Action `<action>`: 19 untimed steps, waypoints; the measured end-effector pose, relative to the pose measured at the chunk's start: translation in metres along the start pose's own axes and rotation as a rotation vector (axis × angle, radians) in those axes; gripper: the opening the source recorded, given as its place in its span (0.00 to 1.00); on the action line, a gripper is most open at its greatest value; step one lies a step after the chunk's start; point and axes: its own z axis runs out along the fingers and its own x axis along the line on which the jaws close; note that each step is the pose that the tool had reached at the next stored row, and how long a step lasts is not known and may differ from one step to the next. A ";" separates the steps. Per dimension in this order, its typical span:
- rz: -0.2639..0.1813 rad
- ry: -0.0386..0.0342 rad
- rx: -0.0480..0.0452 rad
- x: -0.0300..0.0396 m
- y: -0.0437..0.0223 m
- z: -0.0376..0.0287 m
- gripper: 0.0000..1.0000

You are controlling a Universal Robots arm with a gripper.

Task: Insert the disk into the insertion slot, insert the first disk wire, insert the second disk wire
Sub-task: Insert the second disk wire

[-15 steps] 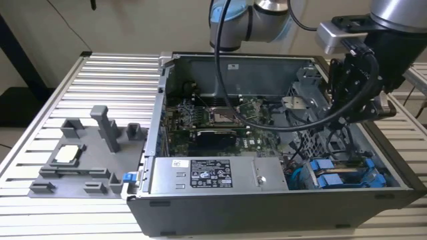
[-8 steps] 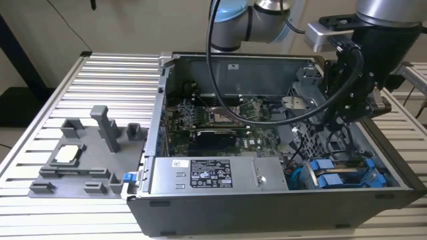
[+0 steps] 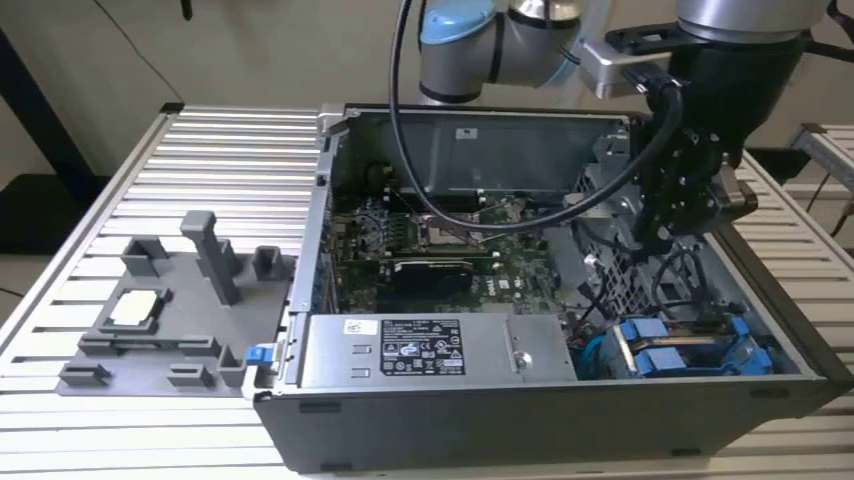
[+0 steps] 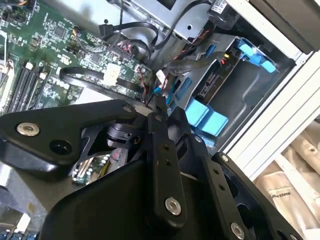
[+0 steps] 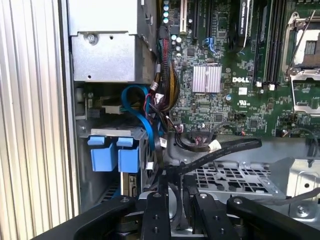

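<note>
Ribbed aluminium table (image 3: 200, 140) carries an open computer case (image 3: 534, 440), its motherboard (image 3: 441, 240) bare and a silver power-supply box (image 3: 414, 348) along the near edge. A grey parts fixture (image 3: 174, 300) lies off to the exterior view's left.

The arm reaches in from the upper right of the exterior view, and the gripper (image 3: 663, 235) hangs inside the case on its right side, above the drive cage. In both wrist views its fingers (image 5: 161, 210) stand nearly together and a black wire (image 5: 225, 148) runs out from beneath them. I take it they are part open above that wire, not gripping it, though the wire itself is half hidden.

The disk (image 3: 663, 360), in its blue carrier, sits at the lower right of the exterior view, seated in the insertion slot (image 5: 115, 132), so that step looks done. Two blue tabs show side by side there; I cannot say which carrier each belongs to.

From the gripper the disk lies below, towards the frame's bottom edge, near but apart. Its long axis seems to run across the frame, from the tabs towards the case wall on the exterior view's right. The gripper stands over the tab end, not the wall end.
</note>
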 end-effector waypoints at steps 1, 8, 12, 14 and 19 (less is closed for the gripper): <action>0.000 0.0002 0.0056 -0.0002 0.0017 -0.0002 0.27; 0.001 0.0155 0.0336 -0.0027 0.0183 -0.0009 0.27; -0.004 0.0272 0.0339 -0.0030 0.0190 0.0019 0.27; -0.008 0.0285 0.0342 -0.0031 0.0196 0.0024 0.27; -0.021 0.0323 0.0354 -0.0032 0.0220 0.0029 0.27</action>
